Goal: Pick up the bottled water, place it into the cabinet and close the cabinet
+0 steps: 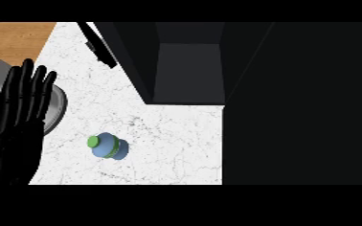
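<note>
White marble-patterned counter [170, 139] with fine grey veining fills the middle of the head view, and a patch of warm wooden surface [25, 40] shows at its far left corner. On the near left part of the counter stands the bottled water [108, 146], a small rounded bottle of translucent blue with a flat green cap, seen almost from above. It is untouched, well apart from the cabinet and near the left hand. Dark, boxy cabinet [187, 62] sits at the far side, its interior open and showing smooth grey walls; its door [97, 43] swings out to the right as a large black panel. At the left edge the left hand [25, 105] rests, glossy black, fingers straight and upward, released and holding nothing. Behind it curves a grey metallic rounded rim [58, 106]. Everything to the right is flat black.
</note>
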